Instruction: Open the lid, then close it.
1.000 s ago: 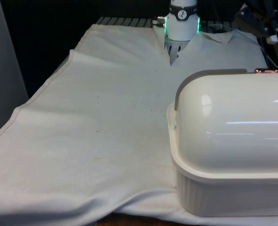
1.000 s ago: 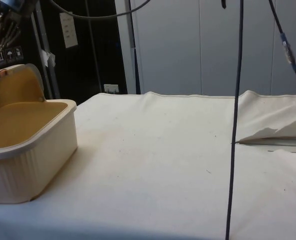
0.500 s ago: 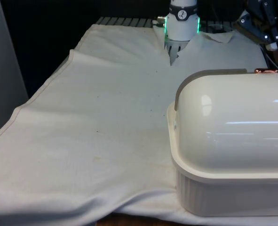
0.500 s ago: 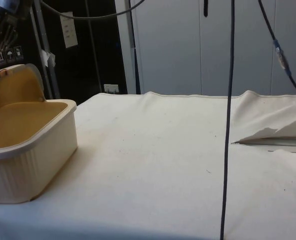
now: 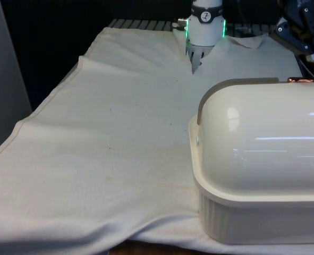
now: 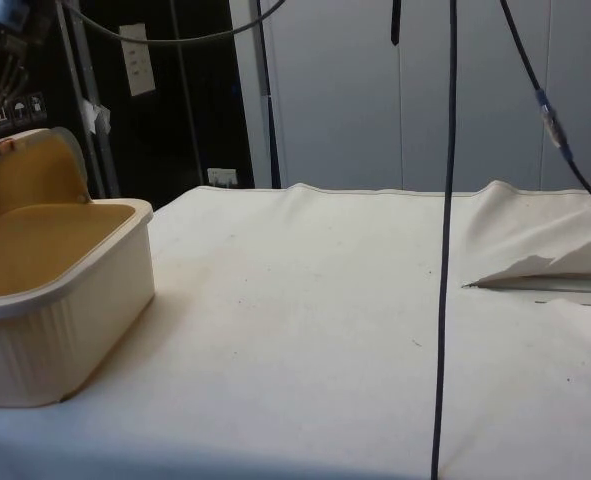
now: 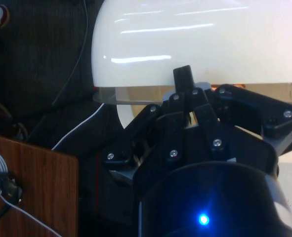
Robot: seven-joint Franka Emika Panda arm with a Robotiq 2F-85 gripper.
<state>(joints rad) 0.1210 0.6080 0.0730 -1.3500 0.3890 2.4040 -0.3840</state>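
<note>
Cream bread box at counter's near end, front view's right; on side view its lid rolled back, tan inside exposed. White cloth covers counter, wrinkled. Black cables hang across side view. Gripper above and behind box, apart from lid; fingers pressed together, holding nothing, copper handle on lid edge untouched
</note>
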